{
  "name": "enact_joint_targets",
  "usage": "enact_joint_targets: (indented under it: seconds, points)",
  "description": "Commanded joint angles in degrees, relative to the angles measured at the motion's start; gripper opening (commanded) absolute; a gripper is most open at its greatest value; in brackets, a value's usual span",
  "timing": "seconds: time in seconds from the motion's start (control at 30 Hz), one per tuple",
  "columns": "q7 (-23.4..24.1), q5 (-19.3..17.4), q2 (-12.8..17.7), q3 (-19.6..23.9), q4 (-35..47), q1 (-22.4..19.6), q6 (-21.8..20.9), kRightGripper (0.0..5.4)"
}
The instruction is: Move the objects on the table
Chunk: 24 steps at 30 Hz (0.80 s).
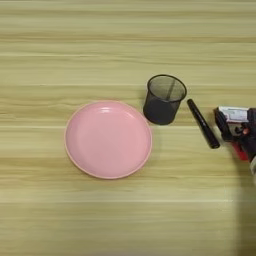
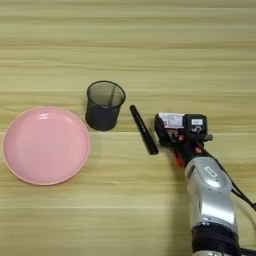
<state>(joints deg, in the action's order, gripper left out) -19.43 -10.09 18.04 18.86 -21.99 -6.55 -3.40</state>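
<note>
A wide light wooden table (image 1: 125, 30) with yellow-tan plank stripes fills the left eye view. A round pink plate (image 1: 108, 139) lies left of centre, bare. Just beside its upper right rim stands a black wire-mesh cup (image 1: 163, 99), upright with its mouth open. To the right of the cup lies a black marker (image 1: 202, 123), slanting down to the right, apart from the cup. At the right edge the black gripper (image 1: 235, 131) shows only in part, with a white label on it.

In the right eye view the same table (image 2: 125, 30) carries the plate (image 2: 46, 145) at the far left, the mesh cup (image 2: 104, 105) near its upper right and the marker (image 2: 143, 129) right of the cup. The silver forearm (image 2: 212, 200) comes up from the bottom edge, and the gripper (image 2: 176, 134) is low over the table, just right of the marker. Whether its black fingers are apart or closed cannot be told. A red part shows beneath the gripper; what it is stays unclear.
</note>
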Motion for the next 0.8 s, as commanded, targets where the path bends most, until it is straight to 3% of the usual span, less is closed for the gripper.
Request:
enact_joint_targets:
  seconds: [0.03, 0.8]
  points:
    - [1.94, 1.21, 4.19, 1.30, -3.28, -5.58, -4.83, 4.02]
    - [5.52, 2.69, 8.41, 2.00, -22.28, -10.81, -12.44, 4.02]
